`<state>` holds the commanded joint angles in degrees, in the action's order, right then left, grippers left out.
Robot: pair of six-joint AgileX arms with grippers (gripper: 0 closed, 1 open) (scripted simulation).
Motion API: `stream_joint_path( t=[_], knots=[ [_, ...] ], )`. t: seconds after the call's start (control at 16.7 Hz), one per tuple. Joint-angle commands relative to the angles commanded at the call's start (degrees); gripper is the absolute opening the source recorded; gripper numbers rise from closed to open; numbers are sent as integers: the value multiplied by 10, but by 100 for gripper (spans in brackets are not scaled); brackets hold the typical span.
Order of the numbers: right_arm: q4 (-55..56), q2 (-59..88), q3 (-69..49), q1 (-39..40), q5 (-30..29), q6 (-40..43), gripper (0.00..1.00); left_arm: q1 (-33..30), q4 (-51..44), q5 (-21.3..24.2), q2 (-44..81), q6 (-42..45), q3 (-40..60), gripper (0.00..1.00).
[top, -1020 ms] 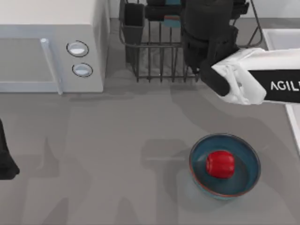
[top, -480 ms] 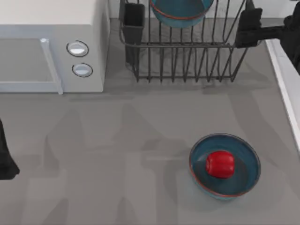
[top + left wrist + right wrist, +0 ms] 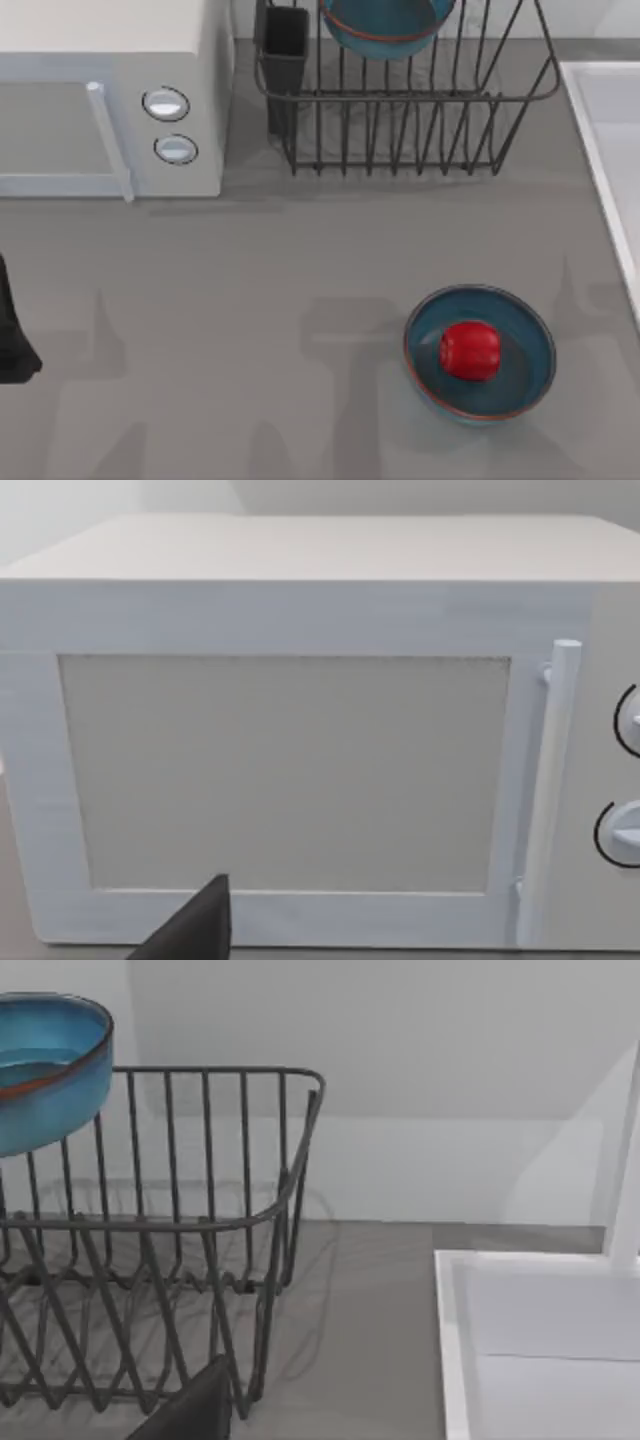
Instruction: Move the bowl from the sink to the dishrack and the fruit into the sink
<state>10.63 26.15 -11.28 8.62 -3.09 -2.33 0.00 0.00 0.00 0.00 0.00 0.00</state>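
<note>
At the back of the tabletop (image 3: 250, 280), the bowl (image 3: 385, 22) rested in the dishrack (image 3: 400, 110), tilted against the upright bars, beside the black cutlery cup (image 3: 285, 40). Near the front right, a second, look-alike bowl (image 3: 480, 352) stood on the tabletop with the fruit (image 3: 469, 350) inside it. The sink (image 3: 610, 150) lay along the right edge, and the microwave (image 3: 110, 100) stood at back left. My left arm (image 3: 12, 335) was parked at the left edge; whether either gripper was released or clenched, I cannot tell.
</note>
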Motion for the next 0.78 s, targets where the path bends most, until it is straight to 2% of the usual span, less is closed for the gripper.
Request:
stream_joint_path(
  t=[0.36, 0.78],
  knots=[
    [-93, -228, 107, -74, 31, 18, 100, 0, 0, 0, 0, 0, 0, 100],
    [-106, -261, 113, -86, 31, 23, 100, 0, 0, 0, 0, 0, 0, 100]
  ],
)
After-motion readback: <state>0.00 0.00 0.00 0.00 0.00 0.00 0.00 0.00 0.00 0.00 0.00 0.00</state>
